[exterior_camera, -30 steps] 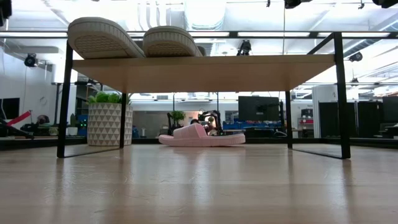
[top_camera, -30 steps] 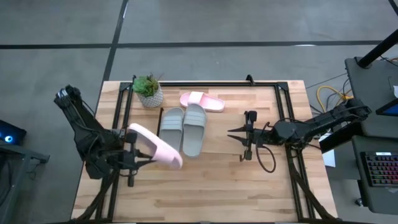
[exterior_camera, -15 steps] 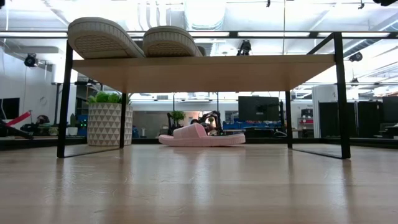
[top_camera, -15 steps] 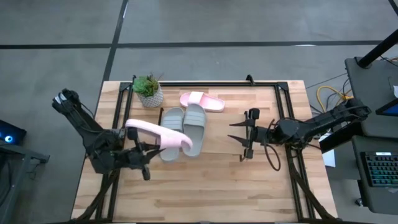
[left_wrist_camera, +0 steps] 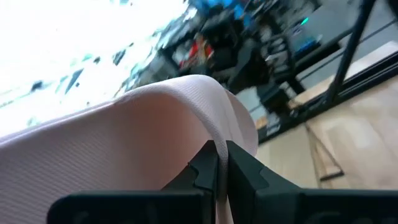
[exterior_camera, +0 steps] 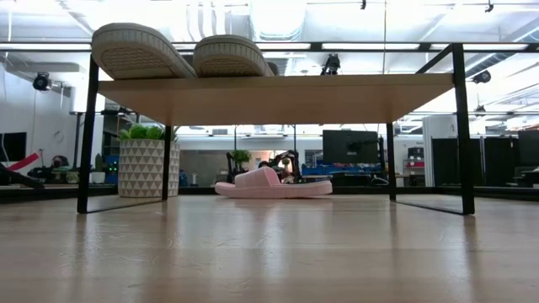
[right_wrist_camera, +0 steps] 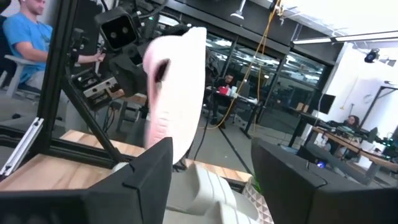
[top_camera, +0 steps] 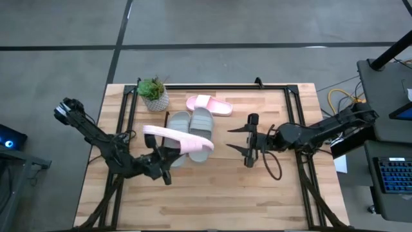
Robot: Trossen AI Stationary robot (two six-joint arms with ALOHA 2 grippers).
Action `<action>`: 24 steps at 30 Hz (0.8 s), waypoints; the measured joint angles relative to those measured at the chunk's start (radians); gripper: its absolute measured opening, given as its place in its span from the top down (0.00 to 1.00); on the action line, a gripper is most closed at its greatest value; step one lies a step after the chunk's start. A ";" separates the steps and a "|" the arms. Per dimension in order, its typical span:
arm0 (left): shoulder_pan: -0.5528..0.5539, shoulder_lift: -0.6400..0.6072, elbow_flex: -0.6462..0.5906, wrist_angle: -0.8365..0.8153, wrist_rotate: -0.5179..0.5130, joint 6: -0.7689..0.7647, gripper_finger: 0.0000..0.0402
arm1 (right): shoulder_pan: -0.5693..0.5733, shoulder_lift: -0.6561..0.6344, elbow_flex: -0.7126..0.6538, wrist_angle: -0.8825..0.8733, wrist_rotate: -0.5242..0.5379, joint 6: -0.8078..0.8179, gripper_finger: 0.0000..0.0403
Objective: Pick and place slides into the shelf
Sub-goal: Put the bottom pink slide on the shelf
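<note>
My left gripper (top_camera: 168, 150) is shut on a pale pink slide (top_camera: 178, 138) and holds it in the air over the near ends of two grey slides (top_camera: 192, 124). Those grey slides lie side by side on the shelf (exterior_camera: 269, 87), their soles (exterior_camera: 139, 50) jutting past the board's edge. A second pink slide (top_camera: 209, 104) lies flat on the table beyond them. My right gripper (top_camera: 239, 139) hangs open to the right of the grey slides, pointing at them with nothing between its fingers. Its wrist view shows the raised pink slide (right_wrist_camera: 177, 81). My left gripper pinches a thin edge of the pink slide (left_wrist_camera: 219, 134) between its two shut fingers (left_wrist_camera: 245, 165). Whether that edge is strap or sole I cannot tell. The fingers reach about level from the table's near left. The slide is lifted clear, standing on edge above the grey slides.
A potted plant (top_camera: 153, 94) in a white patterned pot stands at the far left corner, beside the shelf's left legs (exterior_camera: 84, 135). A black frame (top_camera: 212, 86) runs along the table's edges. Bare wood (top_camera: 212, 200) stretches across the near half. People sit in the room behind (right_wrist_camera: 28, 37).
My left gripper has swung toward the table's right and a little up, rolling its wrist. The pink slide went with it, from left of the grey slides to above their near ends, and turned more on edge. My right gripper has opened wider and shifted slightly toward the grey slides.
</note>
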 joint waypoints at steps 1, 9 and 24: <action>0.005 0.005 0.001 0.017 0.022 0.017 1.00 | 0.000 0.013 0.015 0.000 -0.002 0.000 0.48; 0.041 0.012 -0.002 0.046 0.043 0.049 1.00 | 0.000 0.056 0.107 -0.107 -0.002 0.000 0.48; 0.084 -0.014 -0.002 0.037 0.039 0.019 1.00 | 0.022 0.052 0.167 -0.229 -0.003 -0.142 0.48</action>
